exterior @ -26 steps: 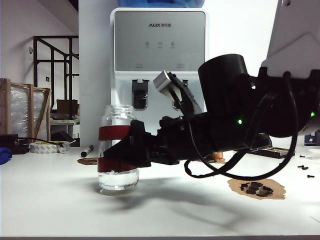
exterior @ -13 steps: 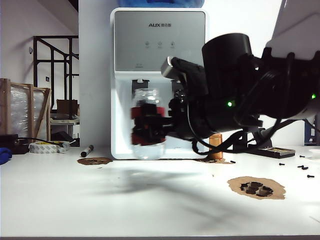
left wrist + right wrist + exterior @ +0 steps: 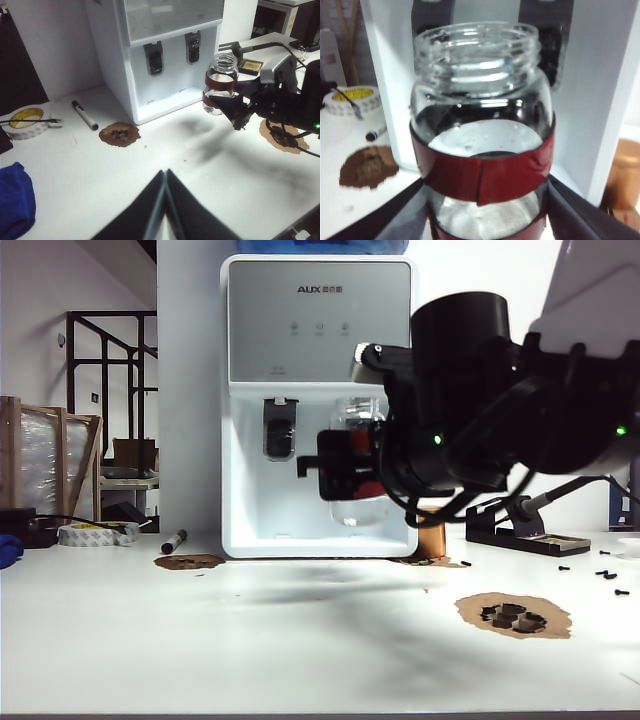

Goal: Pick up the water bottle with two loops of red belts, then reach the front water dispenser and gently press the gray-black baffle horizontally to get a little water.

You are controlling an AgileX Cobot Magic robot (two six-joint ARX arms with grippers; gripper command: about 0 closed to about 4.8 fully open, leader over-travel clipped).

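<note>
The water bottle is off the surface, upright, held in front of the water dispenser bay, level with the right spout lever. A little water shows in its bottom. The right gripper has its jaws clamped on the bottle's body at the two dark-red bands, one jaw each side in the right wrist view. Pick-up looks done; the step in hand is the approach to the dispenser. Next move likely calls for pushing the bottle horizontally, gently, against the lever, mouth kept under the spout. The left gripper hangs high over the surface, well apart from the dispenser, jaws closed together, empty. Readable writing: "AUX" on the gray upper panel; the smaller panel icons are too small to read.
</note>
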